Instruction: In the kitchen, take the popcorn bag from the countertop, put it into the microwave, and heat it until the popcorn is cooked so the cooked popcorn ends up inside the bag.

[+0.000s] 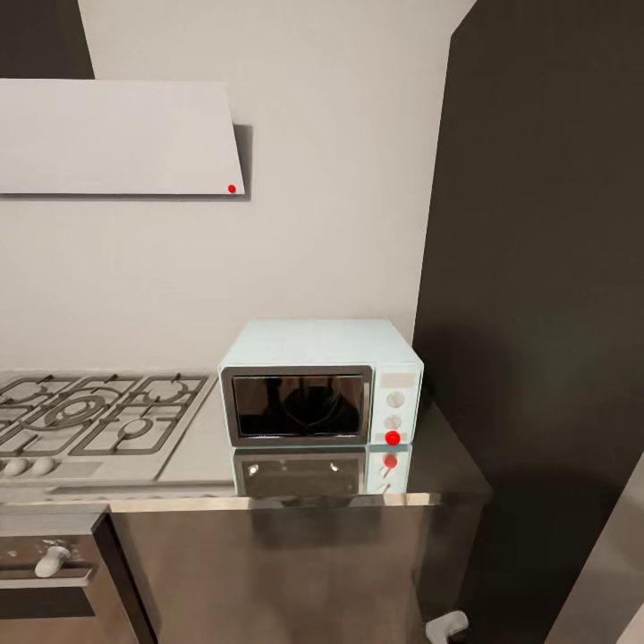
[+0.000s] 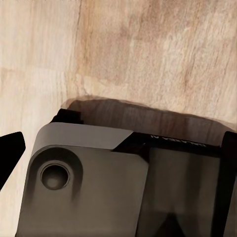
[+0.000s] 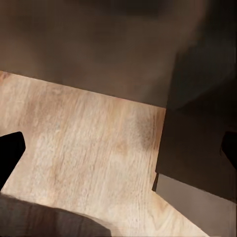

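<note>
Mint-blue microwave [image 1: 320, 383] sits door-shut on the steel surface [image 1: 447, 470] beside the hob [image 1: 89, 416], facing the robot for loading, the bag unseen, and both wrist views look at wood floor [image 3: 84, 148], finger state untellable.

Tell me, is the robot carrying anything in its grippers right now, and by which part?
Nothing is held. Each wrist view shows dark fingertips, left and right, spread wide apart over the pale wood plank floor, with nothing between them.

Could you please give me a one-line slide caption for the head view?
Closed mint-blue microwave on the steel countertop beside the gas hob.
</note>
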{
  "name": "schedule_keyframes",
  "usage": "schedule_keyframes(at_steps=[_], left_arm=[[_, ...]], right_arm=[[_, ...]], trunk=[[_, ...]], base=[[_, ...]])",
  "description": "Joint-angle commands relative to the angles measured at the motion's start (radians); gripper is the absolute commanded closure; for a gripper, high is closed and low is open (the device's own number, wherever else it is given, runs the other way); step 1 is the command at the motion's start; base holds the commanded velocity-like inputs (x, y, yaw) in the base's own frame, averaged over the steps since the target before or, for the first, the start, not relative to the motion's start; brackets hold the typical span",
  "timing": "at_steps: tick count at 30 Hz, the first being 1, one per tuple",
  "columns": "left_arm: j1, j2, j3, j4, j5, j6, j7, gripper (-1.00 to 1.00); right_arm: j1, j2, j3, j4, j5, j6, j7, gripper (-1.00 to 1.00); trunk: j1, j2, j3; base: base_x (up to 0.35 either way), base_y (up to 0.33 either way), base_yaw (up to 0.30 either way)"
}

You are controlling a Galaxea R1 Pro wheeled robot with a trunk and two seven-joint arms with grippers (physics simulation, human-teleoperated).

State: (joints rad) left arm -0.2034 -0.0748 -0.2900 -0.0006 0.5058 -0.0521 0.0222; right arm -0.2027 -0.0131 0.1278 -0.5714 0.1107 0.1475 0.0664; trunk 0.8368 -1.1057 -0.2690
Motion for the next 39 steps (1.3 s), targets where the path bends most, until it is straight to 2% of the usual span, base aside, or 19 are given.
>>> schedule_keyframes(at_steps=[1, 5, 11, 16, 27, 30, 33, 35, 37, 39], left_arm=[[-0.001, 0.000, -0.009, 0.001, 0.008, -0.003, 0.002, -1.00], [-0.001, 0.000, -0.009, 0.001, 0.008, -0.003, 0.002, -1.00], [-0.001, 0.000, -0.009, 0.001, 0.005, -0.004, 0.002, -1.00], [-0.001, -0.001, -0.009, 0.001, 0.004, -0.005, 0.002, -1.00], [-0.001, -0.003, -0.009, 0.001, 0.004, -0.005, 0.002, -1.00], [-0.001, -0.003, -0.010, 0.001, 0.004, -0.005, 0.002, -1.00], [-0.001, -0.003, -0.010, 0.001, 0.004, -0.005, 0.002, -1.00], [-0.001, -0.003, -0.010, 0.001, 0.004, -0.005, 0.002, -1.00], [-0.001, -0.003, -0.010, 0.001, 0.004, -0.005, 0.002, -1.00], [-0.001, -0.003, -0.010, 0.001, 0.004, -0.005, 0.002, -1.00]], right_arm=[[0.000, -0.001, 0.000, -0.073, 0.009, 0.062, 0.003, -1.00], [0.000, -0.001, -0.003, -0.257, 0.004, 0.201, 0.004, -1.00], [0.000, 0.000, -0.002, -0.529, 0.002, 0.329, 0.004, -1.00], [0.000, -0.002, -0.005, -0.617, 0.000, 0.363, 0.002, -1.00], [0.000, 0.000, -0.007, -0.634, 0.001, 0.369, 0.000, -1.00], [0.000, 0.003, -0.004, -0.739, 0.004, 0.429, -0.002, -1.00], [0.000, 0.002, -0.001, -0.847, 0.004, 0.446, -0.002, -1.00], [0.000, 0.003, 0.001, -0.881, 0.004, 0.447, -0.002, -1.00], [-0.001, 0.018, 0.003, -0.915, 0.005, 0.447, -0.004, -1.00], [0.001, 0.059, 0.001, -0.928, 0.010, 0.449, -0.018, -1.00]], trunk=[[0.000, -0.001, -0.001], [0.000, -0.001, -0.001], [0.000, -0.001, -0.001], [0.000, -0.001, -0.001], [0.000, -0.001, -0.001], [0.000, -0.001, -0.001], [0.000, -0.001, -0.001], [0.000, -0.001, -0.001], [0.000, -0.001, -0.001], [0.000, -0.001, -0.001]], base=[[0.000, 0.000, 0.000], [0.000, 0.000, 0.000], [0.000, 0.000, 0.000], [-0.031, 0.000, 0.000], [-0.296, 0.000, 0.000], [-0.027, 0.000, 0.000], [-0.002, 0.000, 0.000], [0.000, 0.000, 0.000], [0.000, 0.000, 0.000], [0.000, 0.000, 0.000]])
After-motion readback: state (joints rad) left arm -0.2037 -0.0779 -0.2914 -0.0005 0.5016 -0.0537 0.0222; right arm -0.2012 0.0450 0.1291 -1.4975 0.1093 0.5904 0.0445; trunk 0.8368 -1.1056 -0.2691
